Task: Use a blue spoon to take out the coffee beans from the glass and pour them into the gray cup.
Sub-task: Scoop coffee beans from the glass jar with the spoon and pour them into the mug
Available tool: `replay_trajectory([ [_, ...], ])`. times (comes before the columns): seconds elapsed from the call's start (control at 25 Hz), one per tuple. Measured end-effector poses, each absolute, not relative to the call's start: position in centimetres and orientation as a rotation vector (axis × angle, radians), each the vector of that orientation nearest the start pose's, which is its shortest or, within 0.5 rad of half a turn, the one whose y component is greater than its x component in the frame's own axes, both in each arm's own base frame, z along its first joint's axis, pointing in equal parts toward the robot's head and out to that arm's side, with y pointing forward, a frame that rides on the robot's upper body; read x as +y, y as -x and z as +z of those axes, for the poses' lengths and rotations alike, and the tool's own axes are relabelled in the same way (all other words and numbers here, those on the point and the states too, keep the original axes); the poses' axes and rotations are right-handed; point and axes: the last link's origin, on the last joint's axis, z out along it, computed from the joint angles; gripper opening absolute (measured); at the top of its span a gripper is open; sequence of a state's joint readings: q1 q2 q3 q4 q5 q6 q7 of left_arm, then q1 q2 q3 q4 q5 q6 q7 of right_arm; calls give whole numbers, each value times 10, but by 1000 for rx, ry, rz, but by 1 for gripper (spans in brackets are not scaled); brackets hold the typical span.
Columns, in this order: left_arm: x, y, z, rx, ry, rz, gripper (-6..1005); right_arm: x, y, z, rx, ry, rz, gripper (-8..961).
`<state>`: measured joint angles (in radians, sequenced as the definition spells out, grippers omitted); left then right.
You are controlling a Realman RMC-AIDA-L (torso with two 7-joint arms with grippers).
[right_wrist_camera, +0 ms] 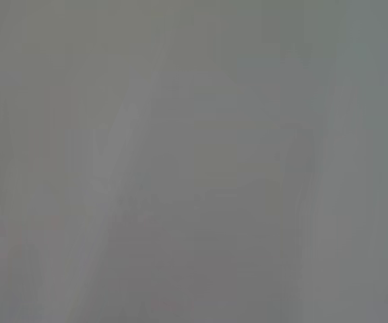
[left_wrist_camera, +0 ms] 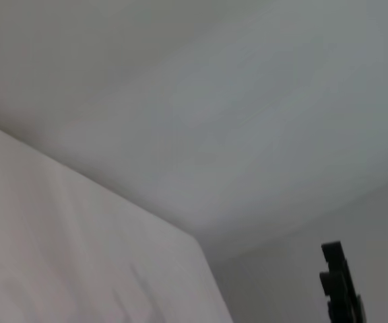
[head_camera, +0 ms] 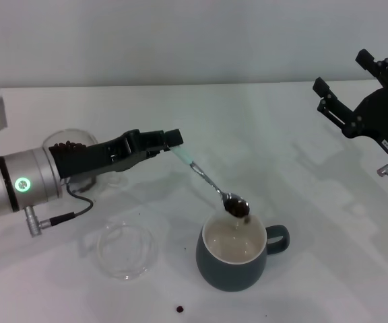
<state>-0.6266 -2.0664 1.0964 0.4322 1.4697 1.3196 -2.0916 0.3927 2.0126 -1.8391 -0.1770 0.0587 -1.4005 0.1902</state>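
Observation:
My left gripper [head_camera: 172,140] is shut on the pale handle of the blue spoon [head_camera: 211,182], reaching in from the left in the head view. The spoon slants down to the right, and its metal bowl carries coffee beans [head_camera: 235,207] just over the rim of the gray cup [head_camera: 234,259]. The cup stands at the front centre with a cream inside and its handle to the right. The glass [head_camera: 69,149] with more dark beans sits behind my left arm, mostly hidden. My right gripper [head_camera: 350,89] hangs open at the far right, high above the table.
A flat clear round dish [head_camera: 126,250] lies left of the gray cup. One stray bean [head_camera: 179,309] lies on the white table near the front edge, and a tiny dark speck [head_camera: 186,249] sits by the cup. The left wrist view shows only wall, part of the white table and the other gripper [left_wrist_camera: 341,286] farther off.

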Motion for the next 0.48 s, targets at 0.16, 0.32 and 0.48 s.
replay_trajectory([
  [0.16, 360, 211, -46, -1693, 2429, -1041, 146, 318, -301, 7, 150, 1829, 819, 846],
  [0.32, 361, 209, -45, -1645, 2463, -1005, 147, 320, -300, 6, 146, 1831, 820, 846],
  [0.48, 364, 203, -45, -1579, 2509, -976, 146, 321, -299, 6, 146, 1831, 820, 846],
])
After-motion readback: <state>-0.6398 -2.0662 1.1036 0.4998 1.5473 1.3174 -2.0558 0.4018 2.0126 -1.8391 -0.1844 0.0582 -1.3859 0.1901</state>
